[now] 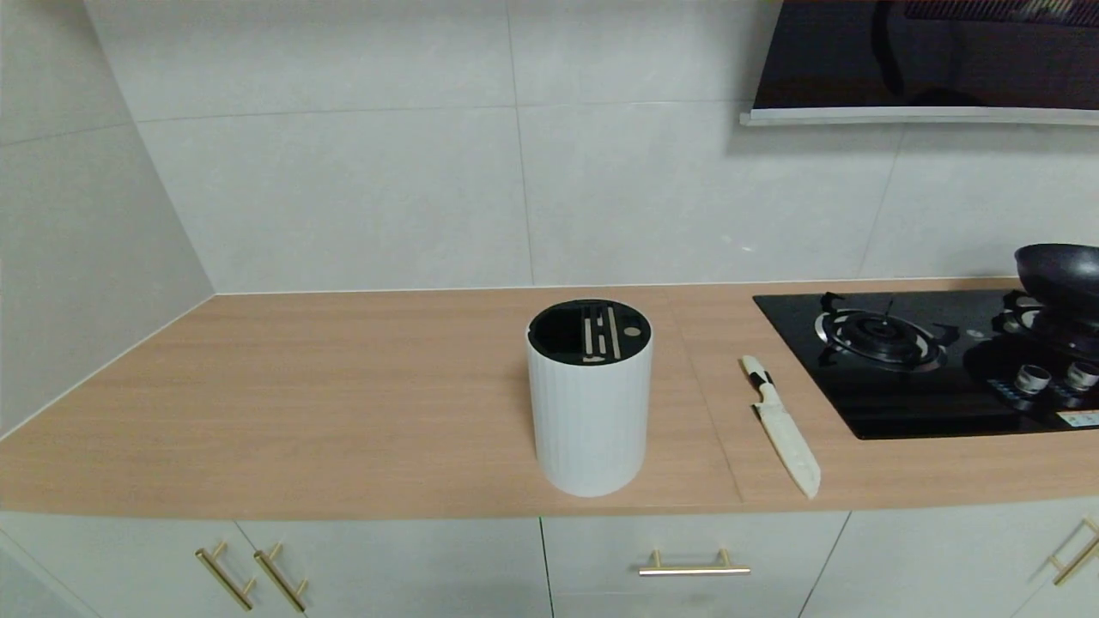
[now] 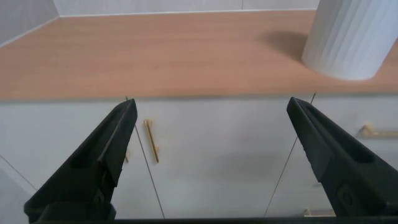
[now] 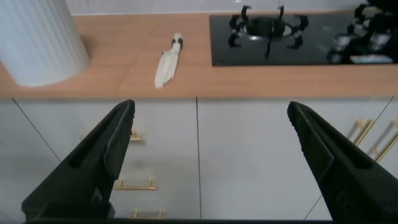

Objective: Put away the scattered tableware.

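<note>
One knife [image 3: 168, 60] lies apparently beyond right end effector [image 3: 210, 107].

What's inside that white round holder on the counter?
The white holder has a black top with narrow slots and one wider dark opening. Nothing sticks out of it. Its walls hide whatever lies deeper down.

A white ribbed knife holder [image 1: 590, 412] with a black slotted top stands upright near the worktop's [image 1: 343, 403] front edge. To its right, apart, a cream knife [image 1: 780, 427] lies flat, tip toward that edge.
</note>
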Controlling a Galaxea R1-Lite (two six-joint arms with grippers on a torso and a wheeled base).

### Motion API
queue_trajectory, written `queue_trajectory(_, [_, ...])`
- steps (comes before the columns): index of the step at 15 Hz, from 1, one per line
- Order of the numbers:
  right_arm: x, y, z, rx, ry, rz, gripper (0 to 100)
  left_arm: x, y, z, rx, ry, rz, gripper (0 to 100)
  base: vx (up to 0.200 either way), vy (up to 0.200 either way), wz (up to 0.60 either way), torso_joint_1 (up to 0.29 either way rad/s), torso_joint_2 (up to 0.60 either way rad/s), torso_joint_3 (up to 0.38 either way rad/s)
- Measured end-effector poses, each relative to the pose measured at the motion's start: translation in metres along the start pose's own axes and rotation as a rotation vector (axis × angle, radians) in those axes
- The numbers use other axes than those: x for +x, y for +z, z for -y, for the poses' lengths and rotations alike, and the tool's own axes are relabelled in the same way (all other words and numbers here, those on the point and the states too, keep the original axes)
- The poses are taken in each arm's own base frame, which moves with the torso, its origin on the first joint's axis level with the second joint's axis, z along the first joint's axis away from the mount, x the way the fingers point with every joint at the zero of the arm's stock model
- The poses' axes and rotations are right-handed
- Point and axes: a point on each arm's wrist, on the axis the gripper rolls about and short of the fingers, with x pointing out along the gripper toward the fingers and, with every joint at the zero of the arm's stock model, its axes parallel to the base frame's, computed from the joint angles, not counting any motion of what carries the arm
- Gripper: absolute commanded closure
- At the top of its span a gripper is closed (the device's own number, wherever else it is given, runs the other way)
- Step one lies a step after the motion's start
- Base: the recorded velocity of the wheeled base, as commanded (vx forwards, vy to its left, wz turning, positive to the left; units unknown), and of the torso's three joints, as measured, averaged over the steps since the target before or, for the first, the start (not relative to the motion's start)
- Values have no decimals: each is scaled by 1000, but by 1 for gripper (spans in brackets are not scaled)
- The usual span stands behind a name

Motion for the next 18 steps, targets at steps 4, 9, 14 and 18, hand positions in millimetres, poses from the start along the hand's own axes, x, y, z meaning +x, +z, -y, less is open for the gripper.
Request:
queue_trajectory(4, [0, 0, 0, 0, 0, 0, 0, 0, 0, 0, 0, 0, 0, 0, 0, 0, 0, 270, -569, -296])
queue_trajectory(9, [0, 0, 0, 1, 0, 0, 0, 0, 0, 0, 0, 0, 0, 0, 0, 0, 0, 173, -357, -185])
queue_trajectory(14, [0, 0, 0, 0, 0, 0, 0, 0, 0, 0, 0, 1, 0, 0, 0, 0, 0, 5, -11, -5])
queue_trajectory(18, [0, 0, 0, -1, 0, 0, 0, 0, 0, 0, 0, 0, 0, 0, 0, 0, 0, 0, 0, 0])
